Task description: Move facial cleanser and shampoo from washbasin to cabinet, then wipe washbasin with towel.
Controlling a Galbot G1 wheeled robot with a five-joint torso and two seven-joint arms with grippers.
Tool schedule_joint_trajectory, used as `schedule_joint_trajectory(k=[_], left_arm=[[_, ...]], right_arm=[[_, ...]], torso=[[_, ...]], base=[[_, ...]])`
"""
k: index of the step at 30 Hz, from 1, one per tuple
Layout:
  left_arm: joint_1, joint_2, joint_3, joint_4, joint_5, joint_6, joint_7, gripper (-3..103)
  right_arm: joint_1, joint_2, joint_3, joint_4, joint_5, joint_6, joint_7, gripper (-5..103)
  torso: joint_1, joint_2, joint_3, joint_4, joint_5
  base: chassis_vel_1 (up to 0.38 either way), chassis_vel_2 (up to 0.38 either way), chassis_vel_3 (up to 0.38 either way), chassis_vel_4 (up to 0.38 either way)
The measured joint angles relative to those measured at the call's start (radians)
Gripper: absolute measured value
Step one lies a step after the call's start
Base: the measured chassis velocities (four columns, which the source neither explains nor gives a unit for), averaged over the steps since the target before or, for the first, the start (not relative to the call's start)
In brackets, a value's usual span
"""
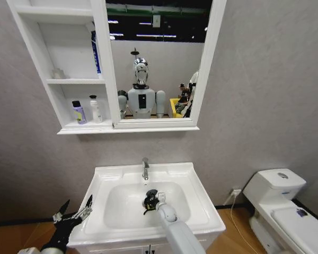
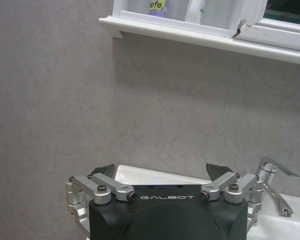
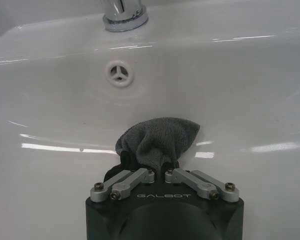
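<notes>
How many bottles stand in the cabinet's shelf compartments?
3: a purple-labelled bottle and a white bottle on the lowest shelf, and a blue one in the middle compartment, partly hidden by the mirror frame.

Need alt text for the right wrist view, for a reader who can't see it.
The right hand grips a dark grey towel bunched against the white washbasin bowl, below the round overflow hole and the chrome tap base.
</notes>
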Motion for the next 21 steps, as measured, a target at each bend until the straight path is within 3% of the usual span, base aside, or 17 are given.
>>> schedule_joint_trajectory(k=[21], left_arm=[[0.0,0.0,0.0,0.0,0.0,0.0,0.0,100]], right_arm=[[-0.002,0.017,-0.051,-0.017,0.003,0.065,-0.086,4]], torso=[[0.0,0.0,0.0,0.0001,0.0]], base=[[0.0,0.0,0.0,0.0]])
